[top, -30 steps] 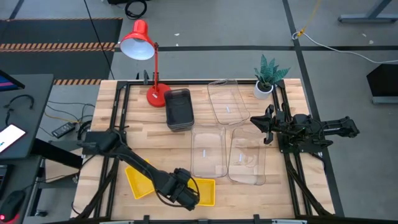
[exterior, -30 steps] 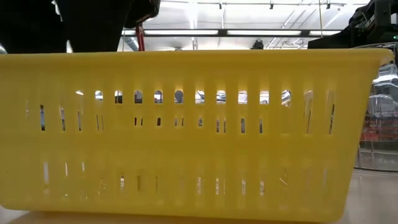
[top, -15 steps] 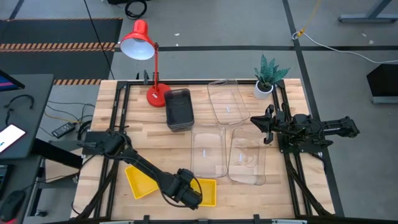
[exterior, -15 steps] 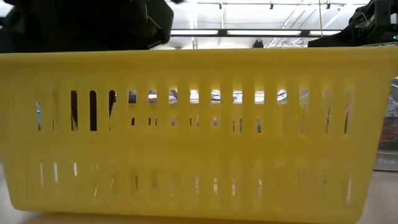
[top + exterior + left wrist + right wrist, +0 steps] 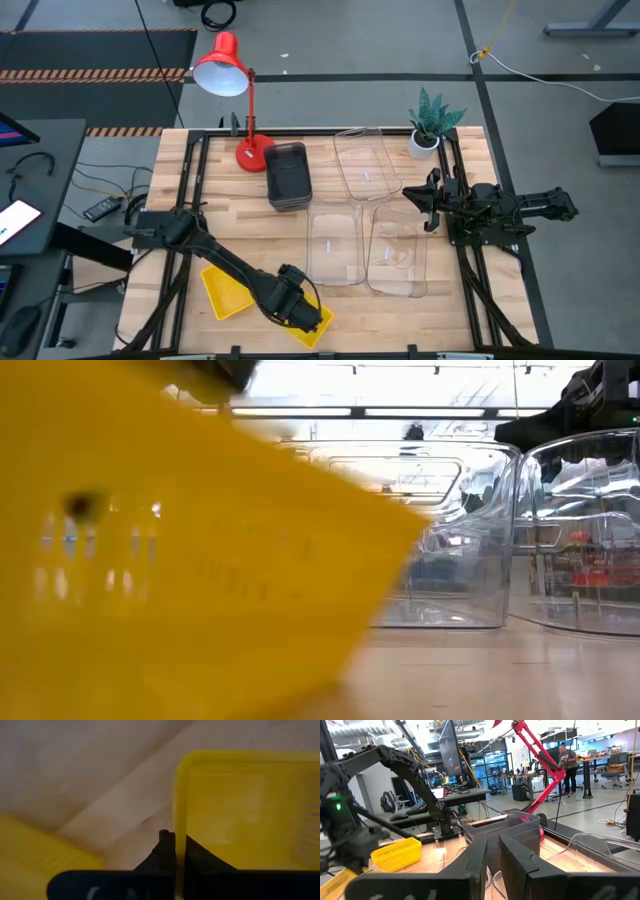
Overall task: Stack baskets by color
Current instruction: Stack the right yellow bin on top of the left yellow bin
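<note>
My left gripper [image 5: 292, 308] is near the table's front edge, pointing down and shut on a small yellow basket [image 5: 318, 325]. That basket is tilted and fills the left of the low view [image 5: 180, 580]. A second yellow basket [image 5: 222, 290] lies flat on the table to its left. A stack of dark grey baskets [image 5: 288, 176] stands at the back. Three clear baskets [image 5: 362, 165] [image 5: 335, 243] [image 5: 398, 252] rest on the table's right half. My right gripper [image 5: 492, 855] waits at the right edge, held level, with a narrow gap between its fingers and nothing in it. My left gripper pinches one side wall of the yellow basket at its rim [image 5: 179, 827], with one finger [image 5: 162, 852] outside and one [image 5: 197, 855] inside. The fingers come from above, pointing down. The basket hangs tilted. Whether its lower end still rests on the table, I cannot tell.
A red desk lamp [image 5: 240, 110] stands at the back left and a small potted plant [image 5: 432, 122] at the back right. Dark frame rails [image 5: 190, 200] run along both sides of the table. Bare wood [image 5: 225, 215] lies between the grey stack and the yellow baskets.
My left gripper has shut on the yellow basket's wall and risen a little. The basket stood level on the table in front of the low camera. It is now tipped and turned, with one end raised, and the clear baskets show behind it.
</note>
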Controlling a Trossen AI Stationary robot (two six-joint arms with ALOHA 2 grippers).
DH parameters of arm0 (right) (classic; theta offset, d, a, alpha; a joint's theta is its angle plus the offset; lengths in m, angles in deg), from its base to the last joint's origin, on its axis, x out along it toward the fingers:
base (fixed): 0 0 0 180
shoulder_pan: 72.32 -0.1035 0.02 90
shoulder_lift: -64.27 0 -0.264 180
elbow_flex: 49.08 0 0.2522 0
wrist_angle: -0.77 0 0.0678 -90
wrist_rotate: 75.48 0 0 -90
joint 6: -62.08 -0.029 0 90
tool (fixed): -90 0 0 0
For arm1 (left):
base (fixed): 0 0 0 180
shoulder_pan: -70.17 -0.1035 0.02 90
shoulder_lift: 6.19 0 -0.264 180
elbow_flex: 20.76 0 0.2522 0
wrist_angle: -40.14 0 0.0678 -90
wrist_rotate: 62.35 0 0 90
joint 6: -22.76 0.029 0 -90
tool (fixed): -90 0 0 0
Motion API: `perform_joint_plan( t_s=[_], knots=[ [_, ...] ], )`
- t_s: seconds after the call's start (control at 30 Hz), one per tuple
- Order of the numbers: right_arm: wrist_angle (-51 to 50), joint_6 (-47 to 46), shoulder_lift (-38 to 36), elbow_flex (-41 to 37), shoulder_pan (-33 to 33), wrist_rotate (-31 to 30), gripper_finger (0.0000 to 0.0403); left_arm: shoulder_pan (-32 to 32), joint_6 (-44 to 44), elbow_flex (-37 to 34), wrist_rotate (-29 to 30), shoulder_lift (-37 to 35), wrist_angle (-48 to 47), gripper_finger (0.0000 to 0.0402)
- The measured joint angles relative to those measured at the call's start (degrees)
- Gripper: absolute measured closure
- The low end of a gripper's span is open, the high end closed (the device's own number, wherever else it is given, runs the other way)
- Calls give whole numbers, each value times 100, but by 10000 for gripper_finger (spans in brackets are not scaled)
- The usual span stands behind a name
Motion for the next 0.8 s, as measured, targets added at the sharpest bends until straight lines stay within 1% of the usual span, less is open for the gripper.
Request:
perform_joint_plan(
  t_s=[0.13, 0.3, 0.37, 0.47, 0.53, 0.63, 0.8],
  knots=[
    [29, 0, 0, 0, 0, -1, 349, 28, 28, 383, 1, -262, -840, 396],
    [36, 0, 0, 0, 0, -1, 349, 144, 502, 941, -130, -493, -1867, 397],
    [36, 0, 0, 0, 0, -1, 349, 204, 705, 1003, -220, -639, -1996, 397],
    [75, 0, 0, 0, 0, -1, 349, 318, 787, 798, -192, -964, -1959, 398],
    [86, 0, 0, 0, 0, 0, 349, 361, 765, 539, -193, -1199, -1967, 398],
    [74, 0, 0, 0, 0, -1, 349, 526, 695, -85, -224, -1637, -1973, 398],
    [80, 0, 0, 0, 0, -1, 349, 815, 458, -1319, -618, -2599, -1978, 398]
  ],
)
